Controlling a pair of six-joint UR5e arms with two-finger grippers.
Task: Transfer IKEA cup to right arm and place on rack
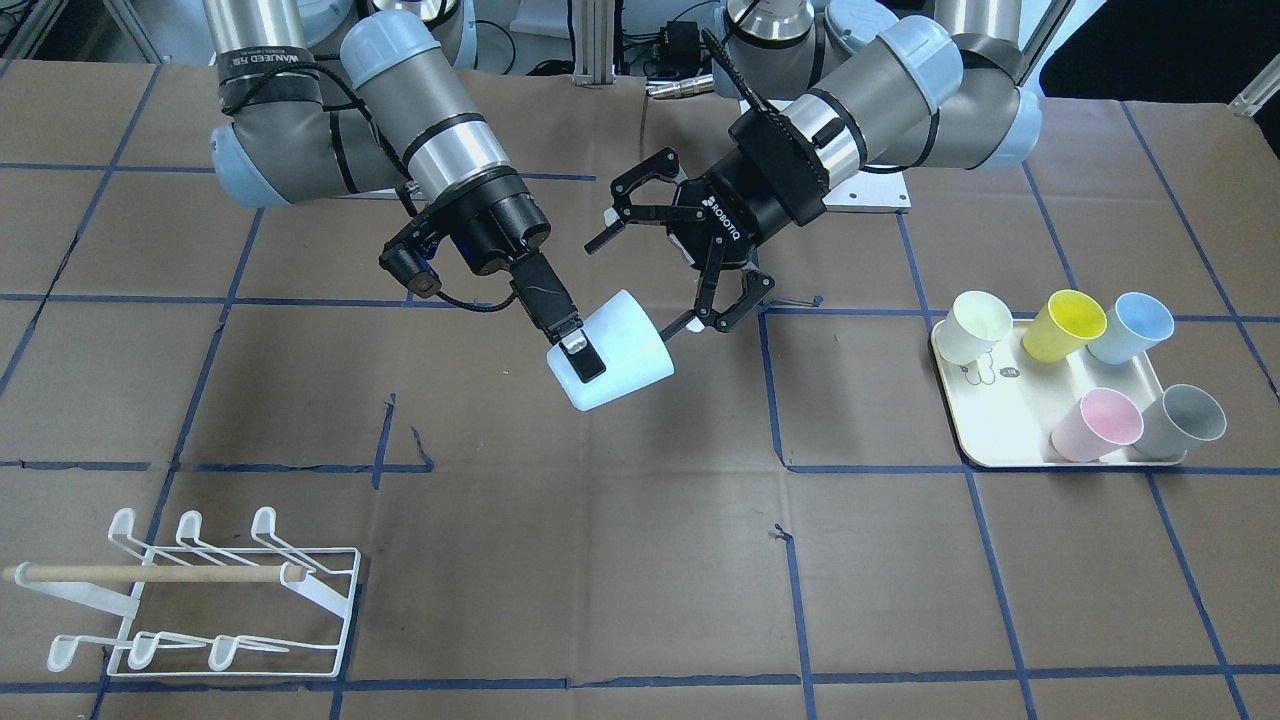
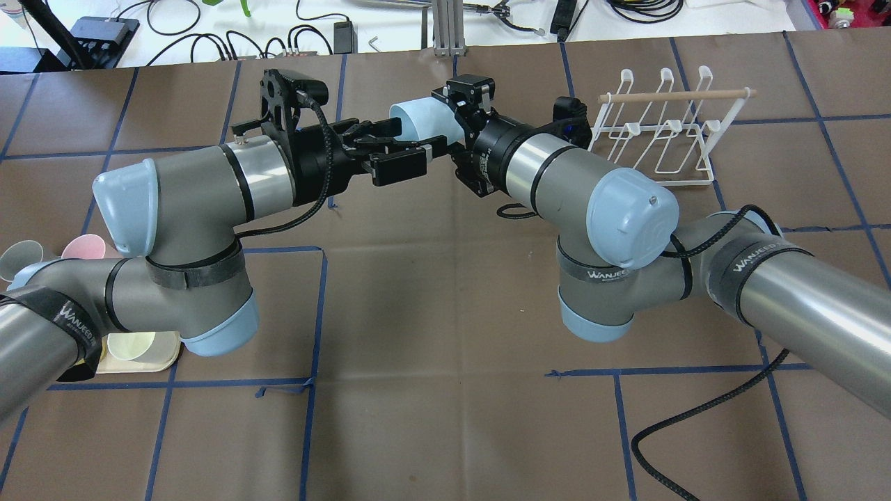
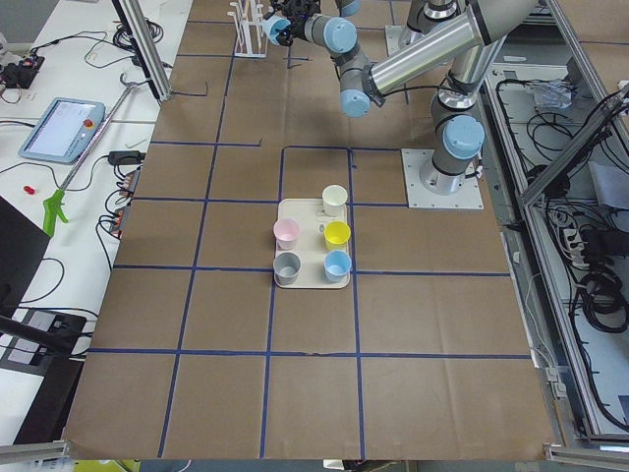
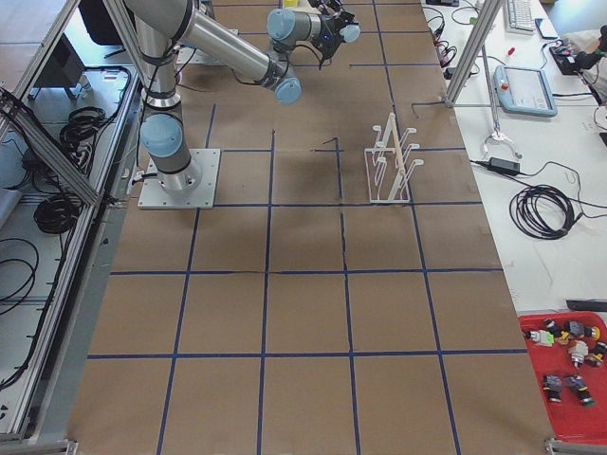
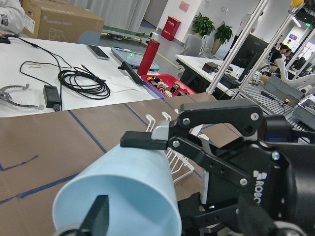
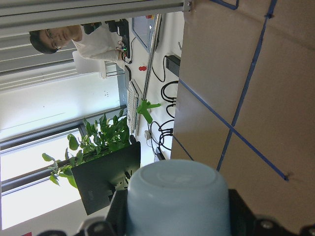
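Holds the tipped pale blue plastic cup (image 1: pixel 630 350) in the air over the brown desk (image 1: pixel 600 560), right gripper (image 1: pixel 590 362) fingers clenched on its sides. Has left gripper (image 1: pixel 630 288) fingers spread wide, released, beside its rim. Well apart from the white wire rack (image 1: pixel 150 573).

Facing the open mouth of the pale blue cup (image 5: pixel 133 196). Recording the right tool (image 5: pixel 120 179) pinching it top and bottom. Noting the white rack (image 5: pixel 177 164) behind, on the brown tabletop (image 5: pixel 49 142).
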